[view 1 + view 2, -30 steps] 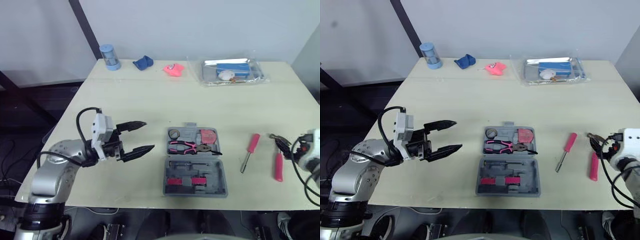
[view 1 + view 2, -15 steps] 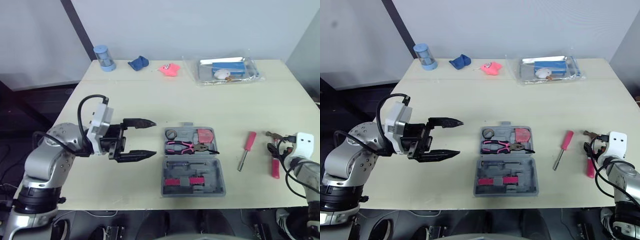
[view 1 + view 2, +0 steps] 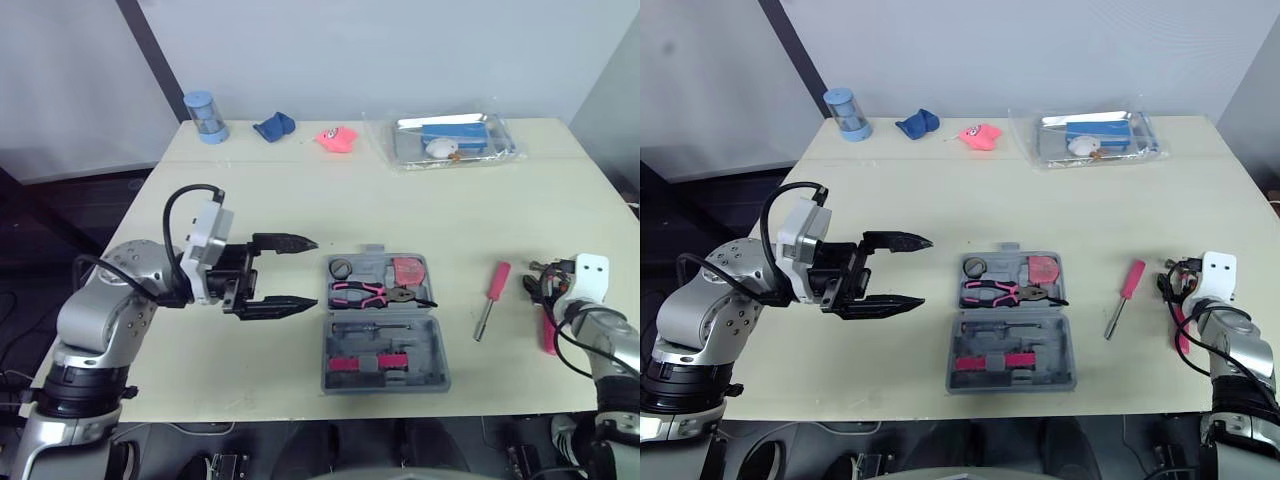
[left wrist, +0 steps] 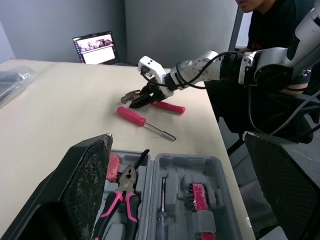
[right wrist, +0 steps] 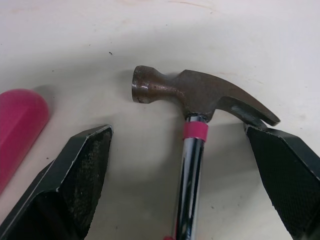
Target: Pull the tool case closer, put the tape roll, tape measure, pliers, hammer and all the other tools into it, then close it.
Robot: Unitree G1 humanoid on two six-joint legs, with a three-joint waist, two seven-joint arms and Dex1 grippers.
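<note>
Over the cream table, my right gripper gapes wide astride the pink-handled steel hammer; next I'd clamp its neck.

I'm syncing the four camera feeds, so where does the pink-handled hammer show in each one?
Left eye view: the pink-handled, steel-headed hammer lies at the cream table's right edge.
Right eye view: hammer at the same edge.
Left wrist view: hammer far across the table.
Right wrist view: its head between the open right pincer's fingers.
Shared landmark: the pink-handled screwdriver beside it.
</note>
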